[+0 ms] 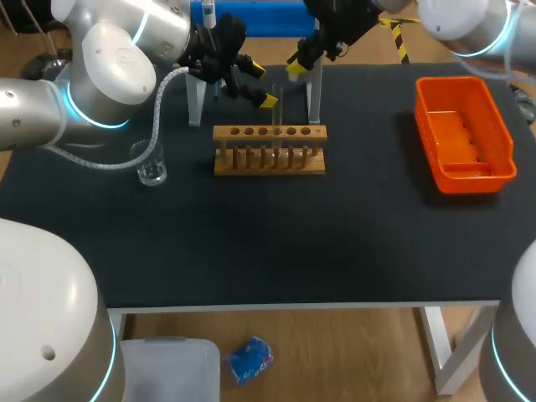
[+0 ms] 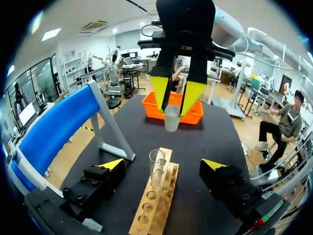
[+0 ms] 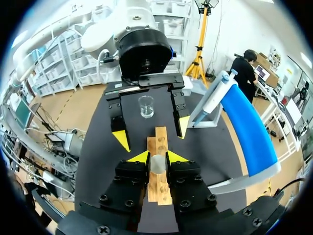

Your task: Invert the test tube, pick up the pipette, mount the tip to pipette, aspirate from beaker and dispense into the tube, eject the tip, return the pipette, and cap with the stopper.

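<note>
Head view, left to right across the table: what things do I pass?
glass beaker → wooden tube rack → orange bin

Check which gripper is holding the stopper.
The right gripper, shut on the pale stopper over the rack. The left gripper is open, either side of the tube, holding nothing.

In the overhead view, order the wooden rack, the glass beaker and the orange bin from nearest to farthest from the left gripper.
1. Wooden rack: close by the left gripper, at mid-table.
2. Glass beaker: farther off, toward the table's left side.
3. Orange bin: farthest, across at the table's right side.
</note>
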Robot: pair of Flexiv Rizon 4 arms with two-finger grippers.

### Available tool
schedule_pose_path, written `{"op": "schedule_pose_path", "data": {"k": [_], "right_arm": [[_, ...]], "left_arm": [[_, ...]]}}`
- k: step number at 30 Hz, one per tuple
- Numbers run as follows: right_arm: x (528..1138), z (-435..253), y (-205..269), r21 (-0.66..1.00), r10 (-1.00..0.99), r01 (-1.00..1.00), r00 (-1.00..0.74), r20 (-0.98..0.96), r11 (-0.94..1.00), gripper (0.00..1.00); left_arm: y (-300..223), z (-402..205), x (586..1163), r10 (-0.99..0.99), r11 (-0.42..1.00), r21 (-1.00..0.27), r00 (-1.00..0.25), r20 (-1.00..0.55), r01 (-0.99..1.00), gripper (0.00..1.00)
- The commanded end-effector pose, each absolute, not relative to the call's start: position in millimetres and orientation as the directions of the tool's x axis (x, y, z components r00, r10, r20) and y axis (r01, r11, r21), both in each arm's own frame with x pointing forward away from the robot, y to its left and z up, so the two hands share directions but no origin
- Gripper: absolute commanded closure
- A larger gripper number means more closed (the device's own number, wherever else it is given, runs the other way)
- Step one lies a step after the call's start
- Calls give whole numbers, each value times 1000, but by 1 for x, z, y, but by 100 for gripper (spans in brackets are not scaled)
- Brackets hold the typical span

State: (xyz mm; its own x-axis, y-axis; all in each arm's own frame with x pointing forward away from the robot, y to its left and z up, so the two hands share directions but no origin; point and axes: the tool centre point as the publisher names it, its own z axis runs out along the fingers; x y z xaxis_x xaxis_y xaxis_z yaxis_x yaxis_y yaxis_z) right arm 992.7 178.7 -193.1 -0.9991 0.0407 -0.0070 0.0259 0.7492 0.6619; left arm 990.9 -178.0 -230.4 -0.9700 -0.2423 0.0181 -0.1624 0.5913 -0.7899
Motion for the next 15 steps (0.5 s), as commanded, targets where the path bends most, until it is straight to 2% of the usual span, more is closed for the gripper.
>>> {"op": "schedule_pose_path", "data": {"k": [1,15], "right_arm": [[1000,-197,188,656,26,22,-1000,4,755,100],[1003,-212,205,654,-3,16,-1000,27,756,100]], "left_arm": [[-178,-230,992,-240,595,-787,-971,21,-164,0],[-178,-230,992,-240,595,-787,-971,21,-164,0]]}}
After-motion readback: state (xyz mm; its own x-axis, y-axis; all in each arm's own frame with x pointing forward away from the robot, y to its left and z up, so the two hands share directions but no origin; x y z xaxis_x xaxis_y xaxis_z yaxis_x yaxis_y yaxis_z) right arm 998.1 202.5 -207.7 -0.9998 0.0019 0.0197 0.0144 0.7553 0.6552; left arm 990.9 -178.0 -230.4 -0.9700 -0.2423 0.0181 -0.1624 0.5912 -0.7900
